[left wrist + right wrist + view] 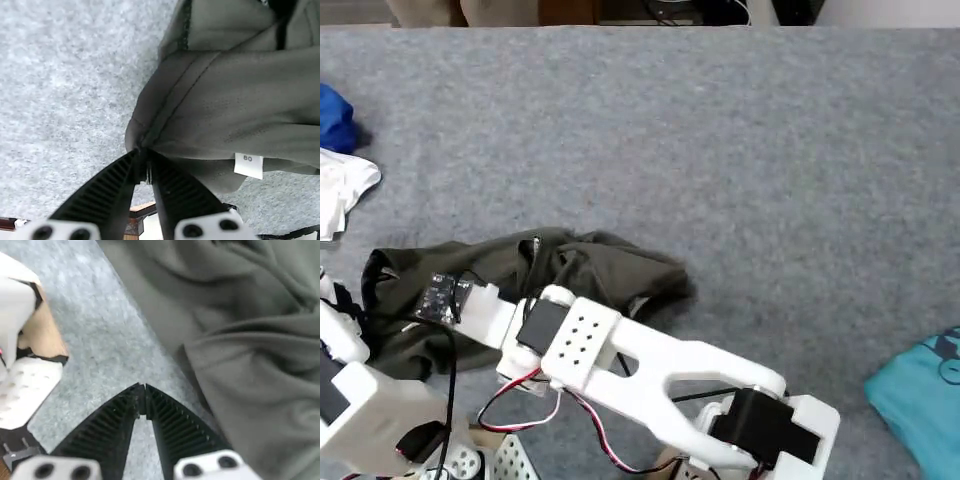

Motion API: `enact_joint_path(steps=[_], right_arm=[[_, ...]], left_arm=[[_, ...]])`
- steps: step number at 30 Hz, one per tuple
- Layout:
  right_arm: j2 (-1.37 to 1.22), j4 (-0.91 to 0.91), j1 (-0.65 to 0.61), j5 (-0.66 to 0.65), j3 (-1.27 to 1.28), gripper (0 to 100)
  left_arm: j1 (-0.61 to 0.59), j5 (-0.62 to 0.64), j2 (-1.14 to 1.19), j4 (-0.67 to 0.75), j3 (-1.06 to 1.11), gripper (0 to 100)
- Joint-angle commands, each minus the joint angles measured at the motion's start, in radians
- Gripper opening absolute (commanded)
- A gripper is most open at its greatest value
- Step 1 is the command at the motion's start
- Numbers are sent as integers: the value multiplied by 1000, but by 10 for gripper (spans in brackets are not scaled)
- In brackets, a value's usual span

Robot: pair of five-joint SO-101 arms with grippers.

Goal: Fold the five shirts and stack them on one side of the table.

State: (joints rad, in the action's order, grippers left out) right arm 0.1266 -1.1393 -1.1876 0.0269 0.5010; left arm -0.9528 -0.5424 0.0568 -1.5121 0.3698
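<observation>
A dark olive shirt lies crumpled at the table's near left. My left gripper is shut on a folded edge of the olive shirt, close to a white size tag. My right gripper is shut with nothing between its fingers, its tips just over the grey table beside the edge of the olive shirt. From its base at the near right, the right arm stretches leftward across the shirt's near edge.
A white shirt and a blue cloth lie at the far left edge. A teal shirt sits at the near right corner. The grey table stretches open behind and to the right.
</observation>
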Motion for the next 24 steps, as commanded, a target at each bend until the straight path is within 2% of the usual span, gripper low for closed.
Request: enact_joint_path(steps=[1, 5, 11, 19, 21, 24], right_arm=[[-1, 25, -13, -71, -10, 114], [-8, 26, -10, -155, -10, 241], [-24, 121, 16, -158, -2, 245], [-191, 249, 99, -164, -10, 244], [-203, 278, 122, -164, -10, 208], [-191, 308, 166, -164, -10, 84]], left_arm=[[-11, -5, -4, -12, -5, 20], [-11, -5, -4, -9, -6, 20], [-9, -5, -4, -5, -12, 20], [-3, -6, -4, -5, -12, 20], [-3, -6, -4, -5, -12, 20], [-2, -6, -4, -5, -12, 20]])
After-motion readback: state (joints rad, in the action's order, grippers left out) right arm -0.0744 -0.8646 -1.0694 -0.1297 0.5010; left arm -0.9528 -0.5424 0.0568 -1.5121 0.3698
